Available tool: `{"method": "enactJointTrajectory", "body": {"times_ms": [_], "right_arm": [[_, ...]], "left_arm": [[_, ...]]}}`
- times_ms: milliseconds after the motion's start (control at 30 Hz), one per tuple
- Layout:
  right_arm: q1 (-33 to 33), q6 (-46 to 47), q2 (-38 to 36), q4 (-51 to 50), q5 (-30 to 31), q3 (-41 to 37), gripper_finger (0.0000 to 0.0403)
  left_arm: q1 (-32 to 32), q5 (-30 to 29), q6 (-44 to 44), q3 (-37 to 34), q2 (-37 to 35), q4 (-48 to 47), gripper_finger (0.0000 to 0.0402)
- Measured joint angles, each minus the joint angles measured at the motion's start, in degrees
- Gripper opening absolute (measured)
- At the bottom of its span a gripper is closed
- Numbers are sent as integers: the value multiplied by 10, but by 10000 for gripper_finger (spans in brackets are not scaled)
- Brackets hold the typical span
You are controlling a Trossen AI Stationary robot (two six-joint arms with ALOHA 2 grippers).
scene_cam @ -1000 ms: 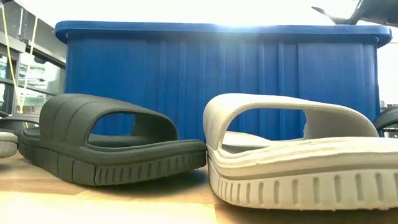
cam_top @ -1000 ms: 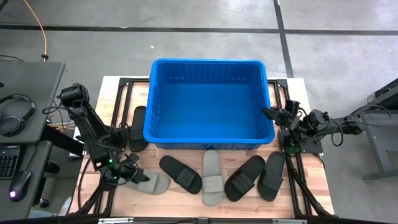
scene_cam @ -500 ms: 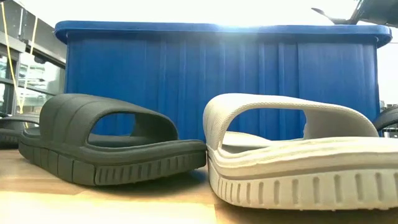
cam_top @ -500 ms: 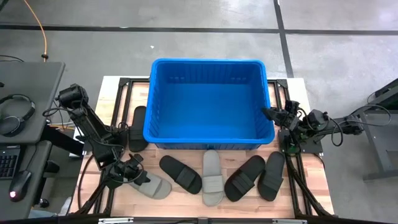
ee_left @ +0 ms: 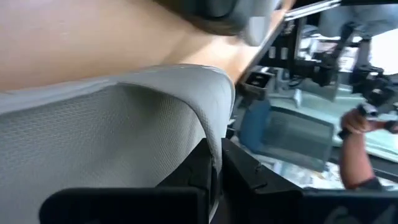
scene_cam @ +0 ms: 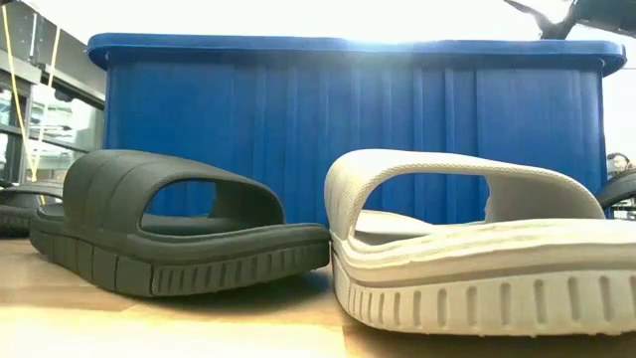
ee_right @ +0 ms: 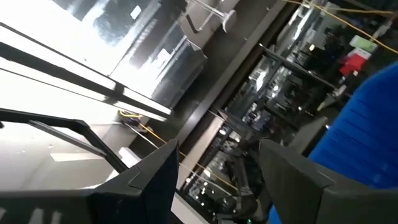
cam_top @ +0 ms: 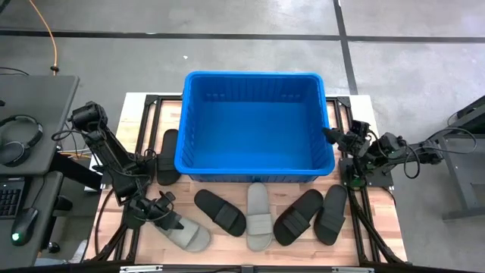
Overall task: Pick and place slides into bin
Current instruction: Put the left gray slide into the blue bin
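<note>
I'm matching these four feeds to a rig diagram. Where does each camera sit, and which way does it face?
High: overhead, straight down on the bin, slides and both arms.
Low: table height, level across a black slide and grey slide to the bin wall; an arm's tip at the top right corner.
Left wrist: past the left gripper, shut on a light grey slide.
Right wrist: past the right gripper, into the room.
High and low share bin and slides.

Grey concrete floor (cam_top: 227,45) all around, crossed by dark seam lines, with an orange cable (cam_top: 47,30) trailing across it. The wooden table (cam_top: 227,246) has a black frame on top. Off to one side stands a grey desk (cam_top: 34,98) — headphones (cam_top: 19,136) lying on it. Past the table, bright light washes out the room — shelving (ee_right: 280,93) and glass show dimly.
</note>
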Motion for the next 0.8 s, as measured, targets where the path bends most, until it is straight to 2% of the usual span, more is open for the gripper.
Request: {"method": "enactJointTrajectory", "body": {"times_ms": [267, 533, 633, 800], "right_arm": [[0, 0, 0, 14, 0, 0, 210], [0, 4, 0, 15, -1, 0, 210], [0, 4, 0, 15, -1, 0, 210], [0, 3, 0, 15, -1, 0, 210]], "left_arm": [[0, -55, 37, 12, -60, 43, 10], [0, -91, 154, 117, -109, 43, 6], [0, -147, 214, 166, -109, 38, 10], [16, -294, 333, 245, -109, 8, 4]]}}
